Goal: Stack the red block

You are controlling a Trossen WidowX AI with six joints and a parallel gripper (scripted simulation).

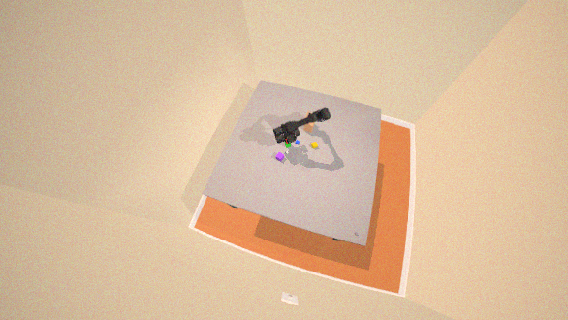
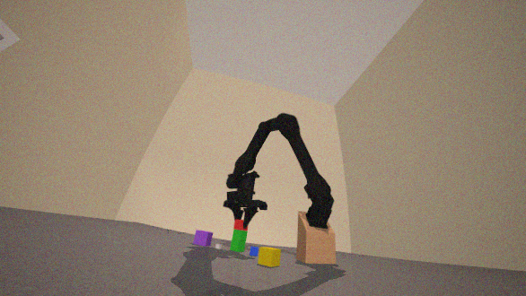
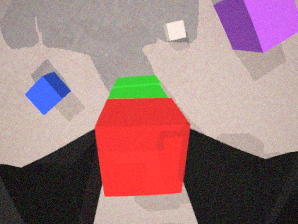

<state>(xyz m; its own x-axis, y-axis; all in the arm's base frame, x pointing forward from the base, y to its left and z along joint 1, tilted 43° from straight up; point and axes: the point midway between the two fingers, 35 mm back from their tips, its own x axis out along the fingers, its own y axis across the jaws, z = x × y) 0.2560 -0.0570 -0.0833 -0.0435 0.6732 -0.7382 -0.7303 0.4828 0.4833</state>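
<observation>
The red block is between the fingers of my gripper, which is shut on it. The block sits directly over the green tower, with no gap showing between them in the exterior view. The tower stands upright, leaning slightly in that tilted view. In the wrist view the red block hides most of the tower; only the far part of its green top and side shows. In the top view the arm covers most of the red block.
A blue block and a small white block lie near the tower. A purple block and a yellow block stand farther out. The arm's tan base is to the right in the exterior view.
</observation>
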